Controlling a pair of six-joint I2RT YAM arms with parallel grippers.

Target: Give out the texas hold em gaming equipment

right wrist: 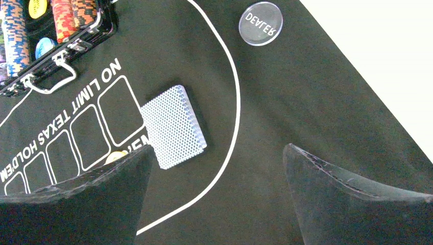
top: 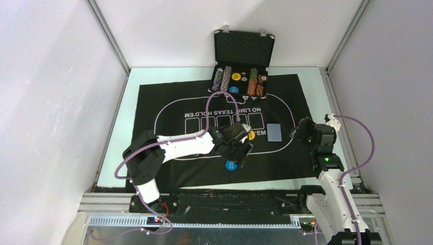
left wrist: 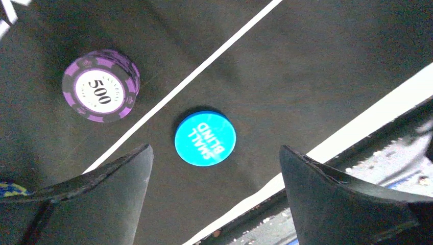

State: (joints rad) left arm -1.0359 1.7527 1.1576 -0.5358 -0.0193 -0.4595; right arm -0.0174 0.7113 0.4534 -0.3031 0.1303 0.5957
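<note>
The left gripper [left wrist: 214,191] hung over the mat [left wrist: 316,56], fingers spread wide and holding nothing. A purple 500 chip stack [left wrist: 100,84] stood ahead of the finger on the wrist view's left. The blue small-blind button [left wrist: 205,138] lay flat just ahead of the gap, touching neither finger. The right gripper [right wrist: 217,196] was likewise spread and empty. The deck [right wrist: 173,126] lay just ahead of the finger on its view's left, with the case [right wrist: 87,41] farther off that way. The dealer button [right wrist: 260,23] sat far ahead, slightly right.
</note>
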